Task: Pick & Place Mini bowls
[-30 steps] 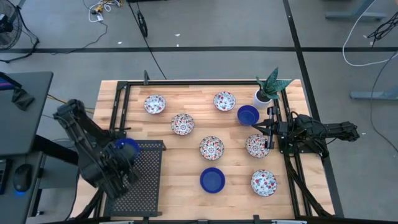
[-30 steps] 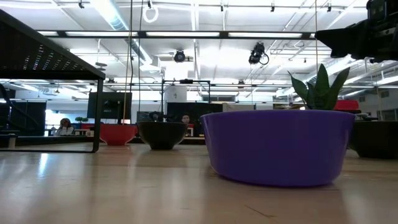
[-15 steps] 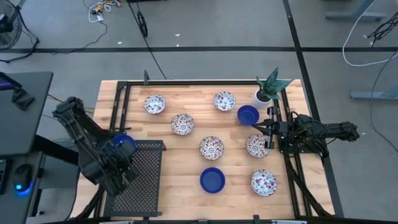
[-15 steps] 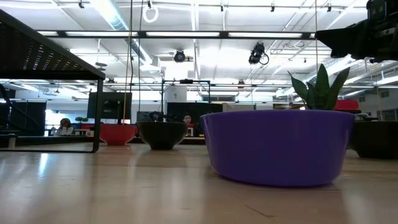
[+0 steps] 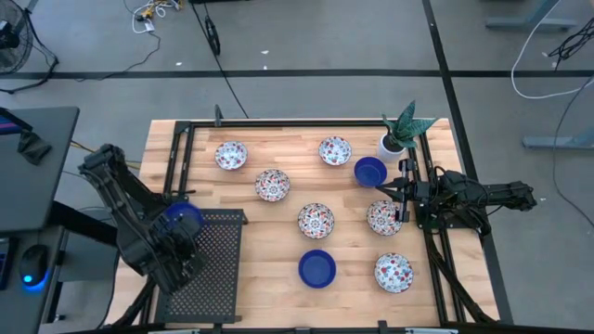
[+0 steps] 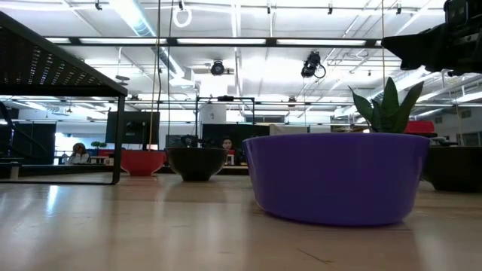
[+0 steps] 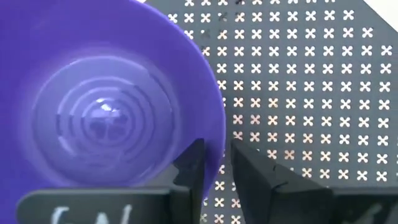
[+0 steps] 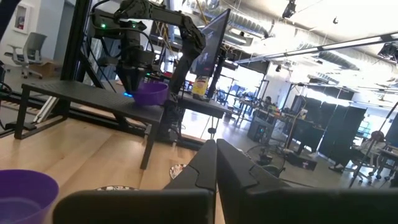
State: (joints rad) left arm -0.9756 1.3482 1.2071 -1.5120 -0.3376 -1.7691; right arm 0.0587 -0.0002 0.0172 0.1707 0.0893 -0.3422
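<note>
Looks like the drop-off step for one bowl. Over on the left, left gripper (image 7: pixel 216 163) straddling the rim of a solid cobalt blue mini bowl (image 5: pixel 183 219), one finger inside and one outside, sitting at the corner of the black perforated metal rack (image 5: pixel 218 269). Jaws look slack around the rim with a sliver of gap, so probably mid-release rather than a firm pinch. Next up, guessing: spread wider, lift straight off without dragging the rim, then swing over for another.

Still out on the butcher-block wooden table (image 5: pixel 278 255): six white floral-patterned mini bowls, the nearest one (image 5: pixel 272 185) included, plus two more blue ones (image 5: pixel 316 268), all well apart from the rack.

Far right, right gripper (image 8: pixel 216 163) parked by the table edge, fingers pressed together, holding nothing
</note>
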